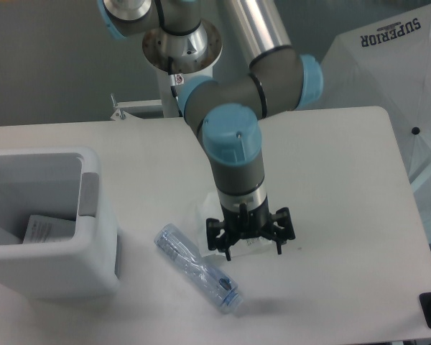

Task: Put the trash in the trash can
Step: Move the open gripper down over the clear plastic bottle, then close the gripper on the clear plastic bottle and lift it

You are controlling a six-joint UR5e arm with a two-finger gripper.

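Bottle (198,269) lying on the table (330,180) just left of the pincer (251,248), bin (43,223) far to its left.

The bottle lies slantwise, blue cap end toward the near table edge, bare tabletop to its left. The pincer hangs fingers-down with its jaws spread apart, over a clear wrinkly bag (233,237) that the fingers mostly hide; whether they touch it I cannot tell. Inside the bin, whose left side is cut off, lies a white printed paper (47,228), its writing too small to read. Far right behind the pincer, a white umbrella (395,65) reads "SUPERIOR".
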